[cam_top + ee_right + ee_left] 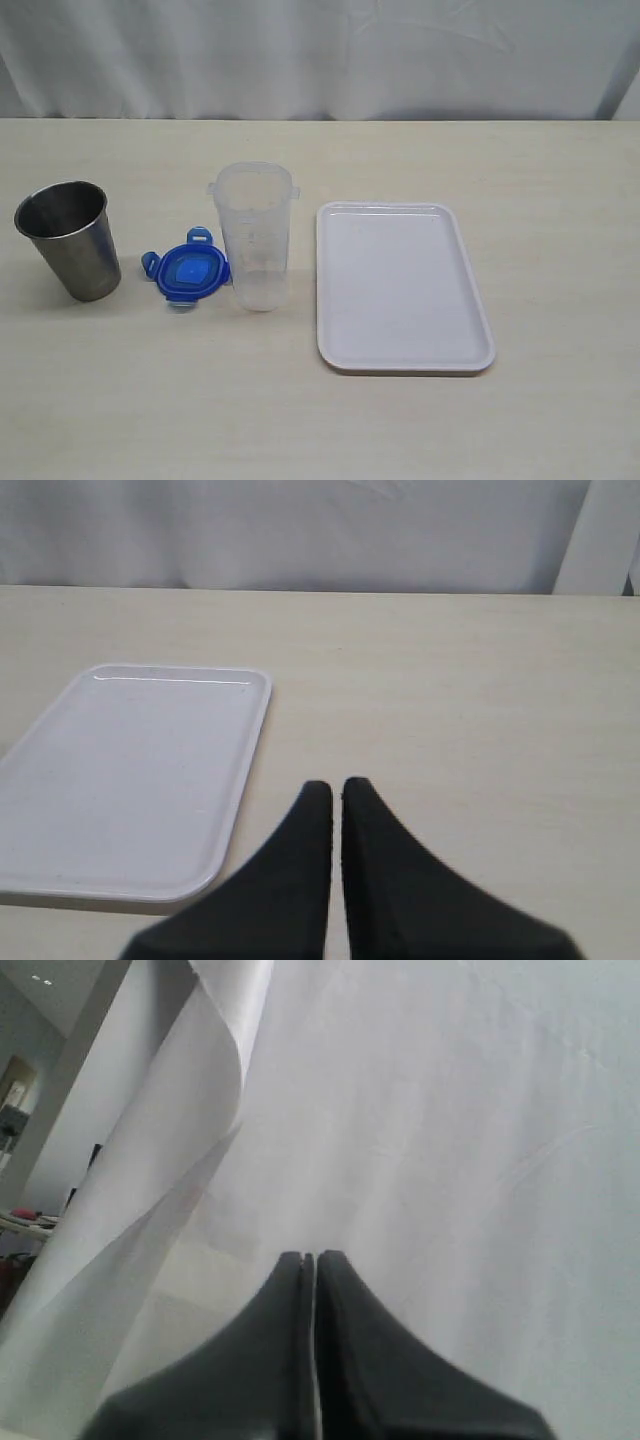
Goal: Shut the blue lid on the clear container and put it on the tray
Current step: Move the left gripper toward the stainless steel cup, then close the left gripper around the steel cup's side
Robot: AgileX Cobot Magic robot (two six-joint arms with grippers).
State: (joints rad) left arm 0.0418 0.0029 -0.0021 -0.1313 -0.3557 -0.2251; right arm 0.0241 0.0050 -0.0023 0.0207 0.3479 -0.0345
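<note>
A pale wood-grain worktop (320, 420) stands in front of a white cloth (320, 50) backdrop. Four things sit in a loose row across it.

Farthest left is a steel cup (65, 240), upright with its mouth open. Near it to the right, the blue lid (188, 275) lies flat on the worktop with its snap flaps spread outward. Just beside the lid on its right stands the clear container (255, 235), upright and uncovered. I cannot tell whether the two touch. The container has faint printed marks on its side. To its right, close but apart from it, the white tray (400, 290) lies flat, its long side running away from the viewer.

The left claw (310, 1256) has its two dark fingers pressed together with nothing between them. Beyond its tips is mostly white cloth. The right claw (335, 785) is also pressed together and holds nothing. It hangs above the worktop, with the tray off to one side, apart from its tips.
</note>
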